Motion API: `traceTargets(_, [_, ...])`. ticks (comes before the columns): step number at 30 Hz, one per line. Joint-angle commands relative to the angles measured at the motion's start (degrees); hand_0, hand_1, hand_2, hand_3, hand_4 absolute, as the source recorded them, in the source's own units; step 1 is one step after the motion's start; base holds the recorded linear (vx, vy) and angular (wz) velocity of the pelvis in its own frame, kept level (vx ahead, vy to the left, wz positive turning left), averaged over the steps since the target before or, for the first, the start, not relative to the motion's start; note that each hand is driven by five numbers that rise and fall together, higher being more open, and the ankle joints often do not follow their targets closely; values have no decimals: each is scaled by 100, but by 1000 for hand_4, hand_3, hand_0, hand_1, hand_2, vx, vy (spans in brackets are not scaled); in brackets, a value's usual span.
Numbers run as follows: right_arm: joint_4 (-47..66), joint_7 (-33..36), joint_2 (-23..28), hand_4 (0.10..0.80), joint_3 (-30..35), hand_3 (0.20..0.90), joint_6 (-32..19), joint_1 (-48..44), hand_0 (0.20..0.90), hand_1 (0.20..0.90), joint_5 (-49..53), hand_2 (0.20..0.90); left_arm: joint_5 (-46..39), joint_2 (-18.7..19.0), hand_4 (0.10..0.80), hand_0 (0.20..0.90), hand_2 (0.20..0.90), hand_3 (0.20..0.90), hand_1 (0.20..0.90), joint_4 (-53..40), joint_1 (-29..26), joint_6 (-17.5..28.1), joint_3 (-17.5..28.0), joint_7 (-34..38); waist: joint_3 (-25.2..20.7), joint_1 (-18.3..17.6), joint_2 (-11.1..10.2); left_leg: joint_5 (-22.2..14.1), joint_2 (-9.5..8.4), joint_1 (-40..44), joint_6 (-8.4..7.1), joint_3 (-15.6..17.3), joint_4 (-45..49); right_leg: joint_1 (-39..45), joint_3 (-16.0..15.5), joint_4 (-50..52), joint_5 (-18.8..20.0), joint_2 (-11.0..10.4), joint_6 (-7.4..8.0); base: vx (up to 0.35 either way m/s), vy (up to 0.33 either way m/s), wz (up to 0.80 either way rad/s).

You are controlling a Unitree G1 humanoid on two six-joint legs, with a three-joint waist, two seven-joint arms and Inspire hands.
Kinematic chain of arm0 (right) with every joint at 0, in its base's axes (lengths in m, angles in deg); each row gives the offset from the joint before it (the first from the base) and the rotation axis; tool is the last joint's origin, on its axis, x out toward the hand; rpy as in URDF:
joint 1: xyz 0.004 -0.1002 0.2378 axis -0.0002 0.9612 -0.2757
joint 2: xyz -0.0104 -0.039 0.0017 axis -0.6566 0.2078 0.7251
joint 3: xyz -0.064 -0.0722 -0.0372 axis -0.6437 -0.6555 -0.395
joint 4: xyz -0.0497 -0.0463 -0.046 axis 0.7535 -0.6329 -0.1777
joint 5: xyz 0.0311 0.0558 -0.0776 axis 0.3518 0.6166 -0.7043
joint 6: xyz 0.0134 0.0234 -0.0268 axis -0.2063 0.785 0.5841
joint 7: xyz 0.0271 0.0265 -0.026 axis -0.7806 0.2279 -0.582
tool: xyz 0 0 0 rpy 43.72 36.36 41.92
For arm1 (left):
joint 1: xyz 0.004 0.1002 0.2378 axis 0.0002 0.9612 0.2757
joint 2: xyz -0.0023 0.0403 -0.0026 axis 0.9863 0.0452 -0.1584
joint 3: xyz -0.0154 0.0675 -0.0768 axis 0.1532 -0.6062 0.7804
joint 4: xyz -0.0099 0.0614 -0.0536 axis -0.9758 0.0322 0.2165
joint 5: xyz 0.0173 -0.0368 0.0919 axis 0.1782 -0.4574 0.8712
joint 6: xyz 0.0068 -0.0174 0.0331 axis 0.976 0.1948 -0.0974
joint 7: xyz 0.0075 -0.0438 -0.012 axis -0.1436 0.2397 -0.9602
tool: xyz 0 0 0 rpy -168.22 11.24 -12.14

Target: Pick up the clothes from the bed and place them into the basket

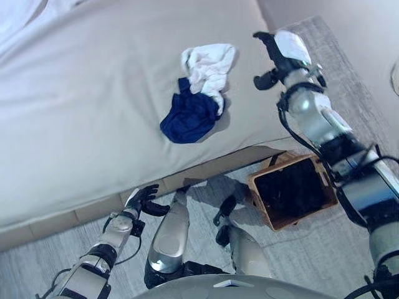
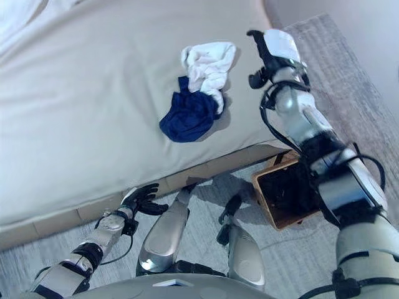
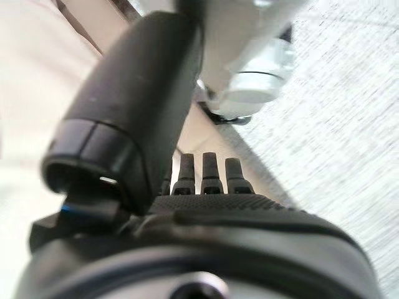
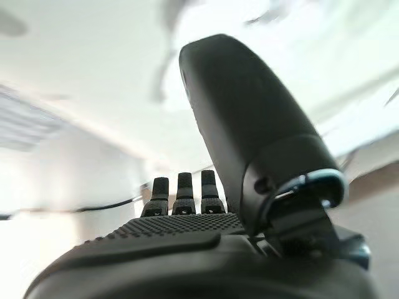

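Observation:
A white garment (image 1: 209, 65) and a navy blue garment (image 1: 190, 115) lie together in a heap on the beige bed (image 1: 87, 112), near its front right part. A brown basket (image 1: 293, 190) with a dark inside stands on the floor below the bed's right corner and has black cloth in it. My right hand (image 1: 282, 53) is raised over the bed's right edge, to the right of the clothes and apart from them, with its fingers straight and holding nothing. My left hand (image 1: 143, 200) hangs low by the bed's base, open and holding nothing.
The bed's wooden base (image 1: 81, 215) runs along the floor in front of me. Grey carpet (image 1: 312, 255) lies around the basket. White bedding (image 1: 19, 18) shows at the bed's far left corner.

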Motion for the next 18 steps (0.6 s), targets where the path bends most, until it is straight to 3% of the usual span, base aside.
traceTargets(1, [-235,147,173,800,-353,900,441,-1023,900,900,450,900,-317,224,800,900,900,900,900,-313,439,5,-188,112,55,303,-90,-719,-292,-384,543,235,724,-209,-74,696,-136,-350,88,-35,132,47])
traceTargets(10, [-1959,294,-210,800,-366,900,1000,-1655,900,900,722,900,-876,216,800,900,900,900,900,-457,813,285,-101,52,55,734,153,-760,-401,-1654,550,44,1252,-1339,-268,1629,-351,-688,176,-1,131,23])
traceTargets(14, [-2662,327,-67,800,-379,900,1839,-1893,900,900,1109,900,-1114,229,800,900,900,900,900,-637,1014,631,-93,-9,55,857,271,-698,-429,-2209,561,9,1416,-1837,-377,2042,-434,-762,184,-59,83,3])
traceTargets(18, [-3030,624,96,800,-365,900,2077,-2070,900,900,1335,900,-1401,253,800,900,900,900,900,-815,1134,948,-69,-104,55,915,364,-653,-451,-2572,571,8,1486,-2140,-452,2215,-462,-820,195,-45,43,2])
